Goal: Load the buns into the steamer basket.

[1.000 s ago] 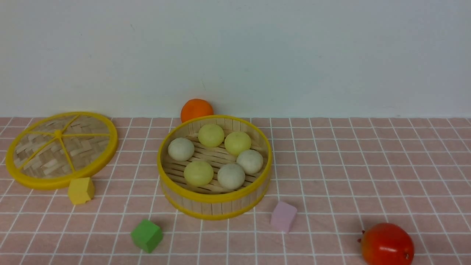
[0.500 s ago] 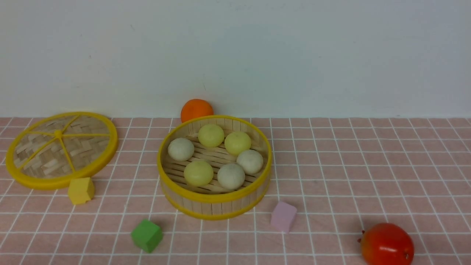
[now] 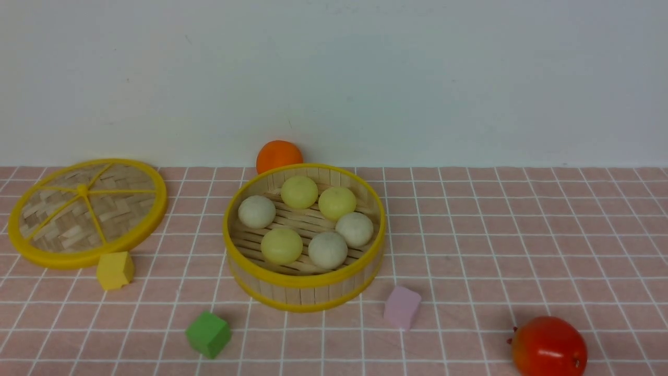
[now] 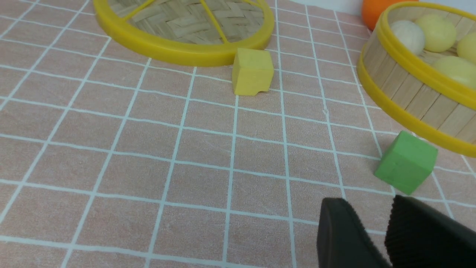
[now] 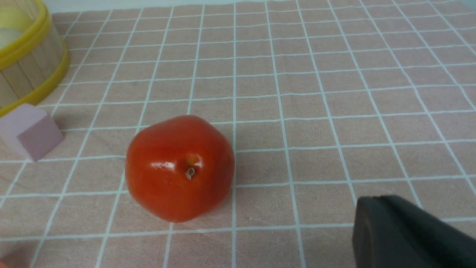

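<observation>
A pink white-gridded cloth covers the desk (image 3: 522,235) before a pale wall. At its centre the bamboo steamer basket (image 3: 305,292) holds all six buns (image 3: 327,249), three yellow, three off-white. Left hand (image 4: 372,230): narrow gap, empty. Right hand (image 5: 405,230): one finger visible, state unclear.

Right hand (image 5: 375,223) cut off by the frame edge (1 finger visible)
</observation>
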Robot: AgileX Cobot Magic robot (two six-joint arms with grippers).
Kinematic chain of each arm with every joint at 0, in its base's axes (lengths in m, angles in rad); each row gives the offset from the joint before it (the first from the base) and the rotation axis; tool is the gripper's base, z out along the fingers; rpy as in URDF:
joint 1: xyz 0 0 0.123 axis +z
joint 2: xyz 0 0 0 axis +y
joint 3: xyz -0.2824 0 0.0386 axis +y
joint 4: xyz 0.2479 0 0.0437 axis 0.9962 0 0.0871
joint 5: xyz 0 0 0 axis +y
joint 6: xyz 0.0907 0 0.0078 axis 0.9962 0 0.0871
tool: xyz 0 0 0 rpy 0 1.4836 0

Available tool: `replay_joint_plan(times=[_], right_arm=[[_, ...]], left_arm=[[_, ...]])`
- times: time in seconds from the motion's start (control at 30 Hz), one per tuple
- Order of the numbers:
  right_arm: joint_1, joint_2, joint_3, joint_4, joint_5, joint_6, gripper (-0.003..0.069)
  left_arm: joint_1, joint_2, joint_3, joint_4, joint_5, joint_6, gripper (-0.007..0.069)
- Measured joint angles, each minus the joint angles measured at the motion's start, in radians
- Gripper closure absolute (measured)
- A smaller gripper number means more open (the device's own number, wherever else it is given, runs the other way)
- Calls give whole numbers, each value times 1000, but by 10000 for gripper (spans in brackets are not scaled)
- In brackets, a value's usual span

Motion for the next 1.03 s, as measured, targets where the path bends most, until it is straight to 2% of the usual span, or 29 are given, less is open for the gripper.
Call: replay_joint_plan(times=[1.03], right_arm=[[0, 0, 1, 0, 0, 0, 566]], left_arm=[[0, 0, 0, 0, 0, 1, 384]])
